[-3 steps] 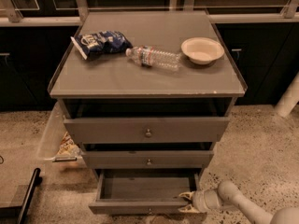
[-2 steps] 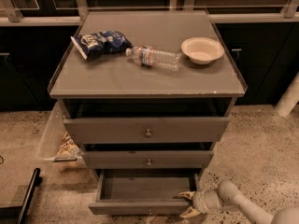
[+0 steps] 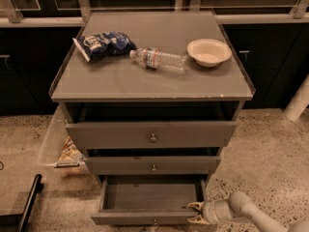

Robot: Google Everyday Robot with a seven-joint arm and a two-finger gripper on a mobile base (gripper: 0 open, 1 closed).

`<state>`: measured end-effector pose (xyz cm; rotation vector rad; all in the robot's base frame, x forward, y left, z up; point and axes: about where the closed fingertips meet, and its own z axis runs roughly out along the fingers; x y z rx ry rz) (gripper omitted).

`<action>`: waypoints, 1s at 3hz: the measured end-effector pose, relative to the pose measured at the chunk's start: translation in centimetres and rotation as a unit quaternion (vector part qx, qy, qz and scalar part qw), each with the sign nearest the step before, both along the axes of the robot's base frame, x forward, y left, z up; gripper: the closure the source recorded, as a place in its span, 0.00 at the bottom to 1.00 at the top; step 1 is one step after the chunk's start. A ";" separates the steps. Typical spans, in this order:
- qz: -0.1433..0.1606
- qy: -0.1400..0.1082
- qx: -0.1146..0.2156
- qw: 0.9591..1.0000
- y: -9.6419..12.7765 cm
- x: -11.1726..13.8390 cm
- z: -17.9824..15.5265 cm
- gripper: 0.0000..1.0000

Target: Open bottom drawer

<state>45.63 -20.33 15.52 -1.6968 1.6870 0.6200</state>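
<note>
The bottom drawer (image 3: 140,218) is the lowest and slimmest grey front of the cabinet. It is pulled well out, its inside (image 3: 152,195) looks empty, and its small knob (image 3: 154,222) shows at the lower frame edge. My gripper (image 3: 195,213) comes in from the lower right on a pale arm (image 3: 241,209). It sits right at the right end of this drawer's front panel. The middle drawer (image 3: 152,166) and the top drawer (image 3: 151,135) are each pulled out a little.
On the cabinet top (image 3: 111,83) lie a blue chip bag (image 3: 104,43), a clear water bottle (image 3: 159,59) on its side and a white bowl (image 3: 208,51). A clear plastic bin (image 3: 53,144) stands left of the cabinet. A black bar (image 3: 26,202) lies at bottom left. A white post (image 3: 299,100) stands at right.
</note>
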 end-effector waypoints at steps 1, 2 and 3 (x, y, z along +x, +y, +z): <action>0.000 0.000 0.000 1.000 0.0 0.0 0.0 0.44; 0.000 0.000 0.000 1.000 0.0 0.0 0.0 0.20; 0.000 0.000 0.000 1.000 0.0 0.0 0.0 0.00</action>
